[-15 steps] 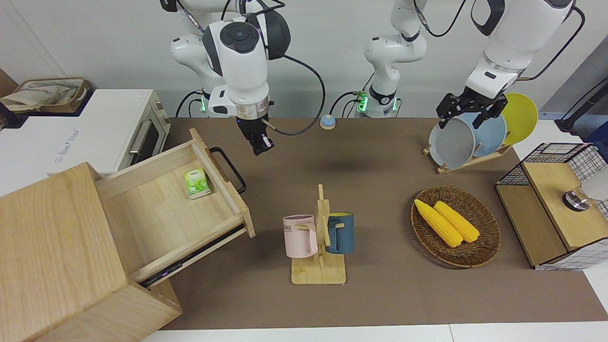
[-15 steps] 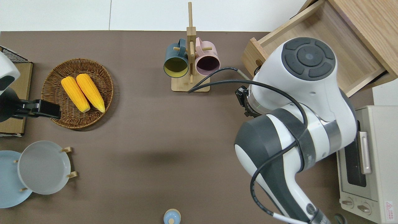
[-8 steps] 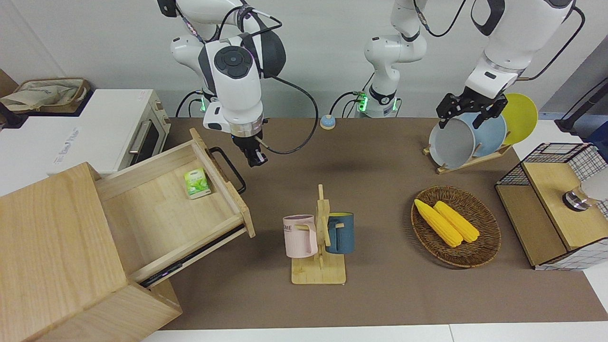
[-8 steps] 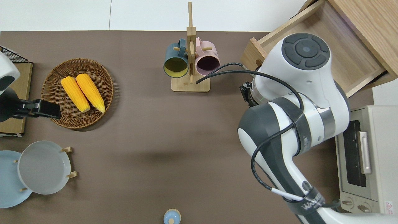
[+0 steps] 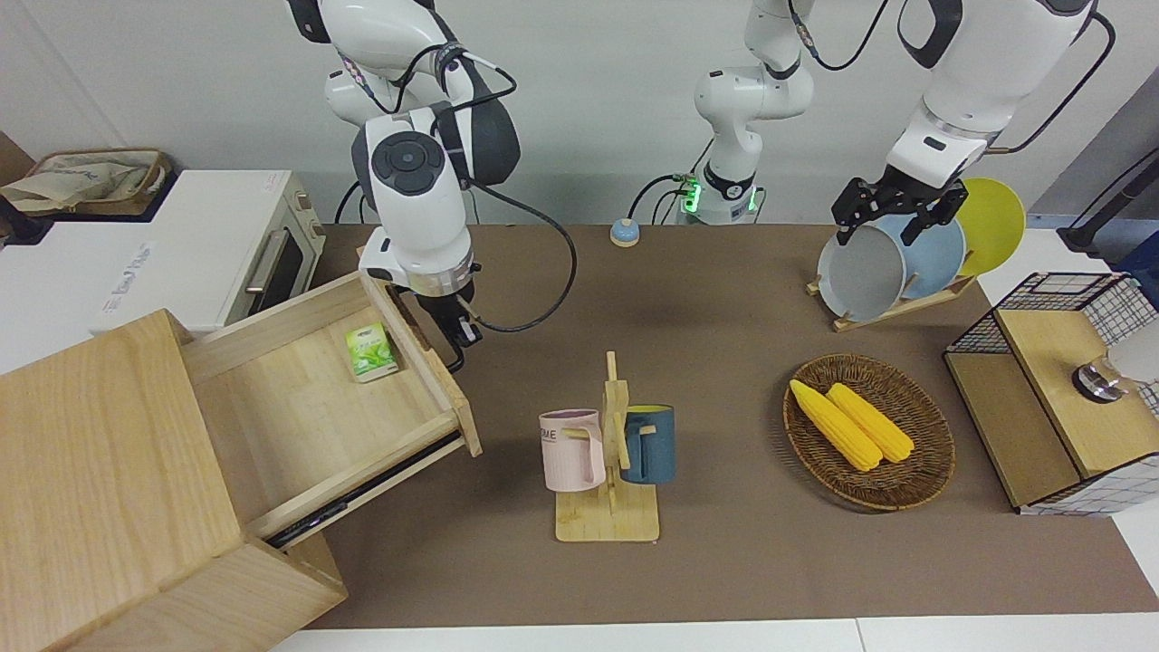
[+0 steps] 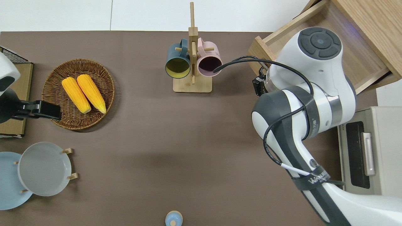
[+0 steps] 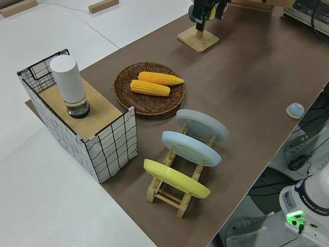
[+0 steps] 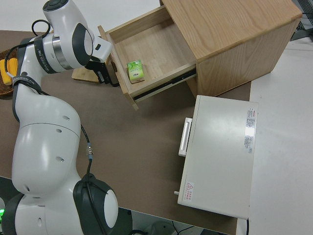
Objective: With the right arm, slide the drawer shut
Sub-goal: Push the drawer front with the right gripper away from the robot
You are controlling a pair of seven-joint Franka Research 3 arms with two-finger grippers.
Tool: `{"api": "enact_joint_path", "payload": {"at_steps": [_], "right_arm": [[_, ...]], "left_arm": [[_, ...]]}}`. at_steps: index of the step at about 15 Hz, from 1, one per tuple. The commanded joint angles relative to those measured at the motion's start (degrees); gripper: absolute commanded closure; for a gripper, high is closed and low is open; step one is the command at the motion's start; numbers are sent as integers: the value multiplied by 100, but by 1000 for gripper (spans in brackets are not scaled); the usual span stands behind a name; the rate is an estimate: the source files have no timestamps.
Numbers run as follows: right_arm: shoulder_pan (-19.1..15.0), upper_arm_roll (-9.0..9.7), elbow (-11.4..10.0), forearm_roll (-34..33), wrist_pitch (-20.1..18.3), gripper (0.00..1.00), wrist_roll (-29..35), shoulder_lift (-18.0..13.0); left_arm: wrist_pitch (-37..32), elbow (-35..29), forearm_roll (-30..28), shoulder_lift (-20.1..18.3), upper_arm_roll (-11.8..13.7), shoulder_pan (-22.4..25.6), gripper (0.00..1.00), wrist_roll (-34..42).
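Here, your right gripper (image 5: 460, 331) sits against the front panel of the drawer (image 5: 317, 398), at its handle; you cannot tell how wide it stands. The drawer juts open from the cabinet (image 5: 100, 471), a green packet (image 5: 369, 351) inside. The left arm is parked.

Pale, matt light wood with visible grain forms the drawer (image 5: 308, 398) and its cabinet (image 5: 109, 471). A matt brown covering lies smooth over the table (image 5: 724, 580). The right arm (image 6: 311, 103) wears a glossy white plastic shell with dark grey caps. Woven brown wicker makes the basket (image 5: 914, 471); the mug rack (image 5: 611, 507) is bare light wood. The oven (image 8: 220, 156) shows smooth white casing and a silvery handle.
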Motion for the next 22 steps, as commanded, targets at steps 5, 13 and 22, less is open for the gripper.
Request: {"api": "enact_joint_path", "payload": {"at_steps": [5,13,22], "right_arm": [[-366,66,181,-236,457,1000,-491,223],[-744,74,551,-341,694,1000,-772,461],[-1421,154,850,-262,703,1000,-1378,575]], "left_arm": [[-113,140,98,65,-40,31,7,56],[-113,140,98,65,-40,31,7,56],[-113,149,98,65,-40,31,7,56]]}}
